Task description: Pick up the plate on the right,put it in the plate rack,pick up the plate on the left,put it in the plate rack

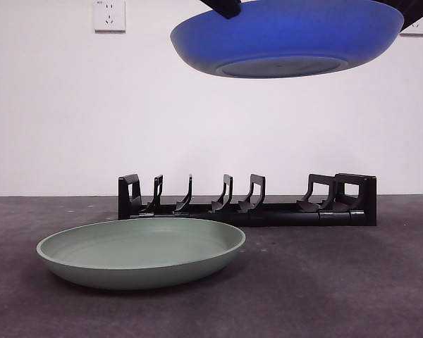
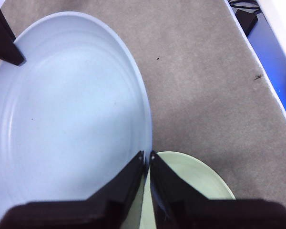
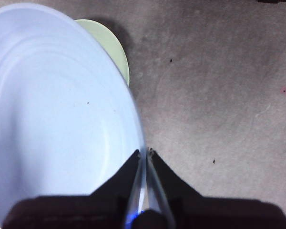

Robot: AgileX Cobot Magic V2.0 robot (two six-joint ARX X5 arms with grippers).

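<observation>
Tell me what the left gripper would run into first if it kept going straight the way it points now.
Probably the bare table. The left gripper, shut on the blue plate's rim, points down at the grey surface just beyond the green plate. Nothing else shows in that line, though depth is unclear.

I see the blue plate (image 1: 289,35) raised high in the air, roughly level, its underside foot ring visible from the front. My left gripper (image 2: 147,155) and right gripper (image 3: 144,152) each pinch its rim on opposite sides. The green plate (image 1: 141,252) lies flat on the table well below both grippers. The black plate rack (image 1: 247,201) stands behind it, pronged and unoccupied, beneath the held plate.
</observation>
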